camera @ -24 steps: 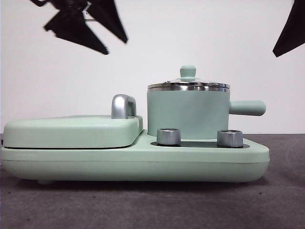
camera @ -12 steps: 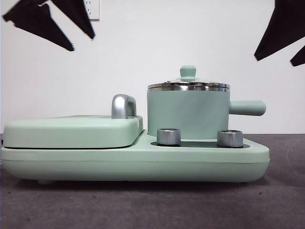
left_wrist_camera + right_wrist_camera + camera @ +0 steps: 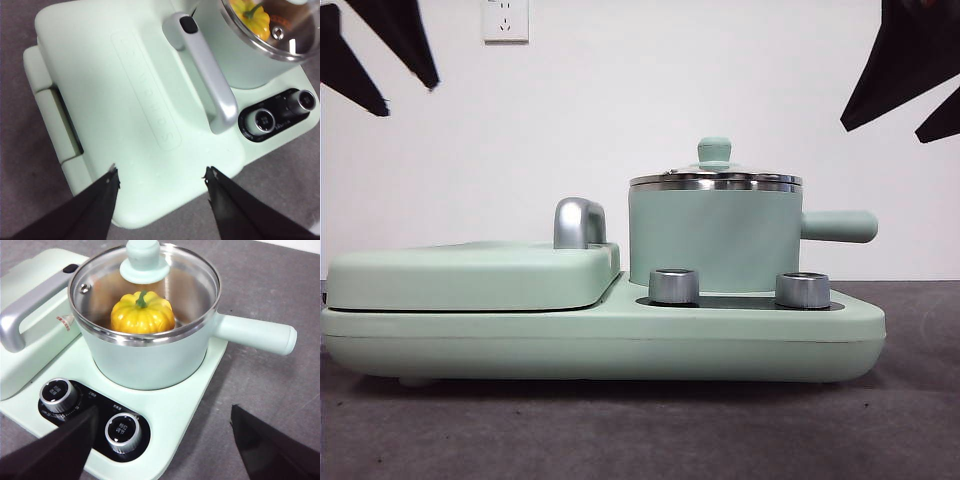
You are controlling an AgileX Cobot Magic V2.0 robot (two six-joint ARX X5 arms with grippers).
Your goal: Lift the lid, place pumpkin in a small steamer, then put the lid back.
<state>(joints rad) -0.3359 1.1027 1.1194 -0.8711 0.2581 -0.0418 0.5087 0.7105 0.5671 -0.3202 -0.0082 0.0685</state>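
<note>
Pumpkin (image 3: 142, 313) sat inside the small steamer (image 3: 150, 357) beneath the seated lid (image 3: 145, 290), just ahead of the empty, spread-jawed right gripper (image 3: 162, 432), the nearer one. The left gripper (image 3: 161, 182), also spread, hung over the grill cover (image 3: 125, 100). One pumpkin, one lid, two knobs (image 3: 120, 432).

My pumpkin (image 3: 142, 314) is glossy yellow-orange with a green stem, seen through the clear, steel-rimmed lid (image 3: 145, 287) and its mint-green knob. The small steamer (image 3: 150, 357) is mint green, like the grill cover (image 3: 130, 105) beside it. My grippers' jaws are black; the worktop (image 3: 640, 430) is dark grey.
</note>
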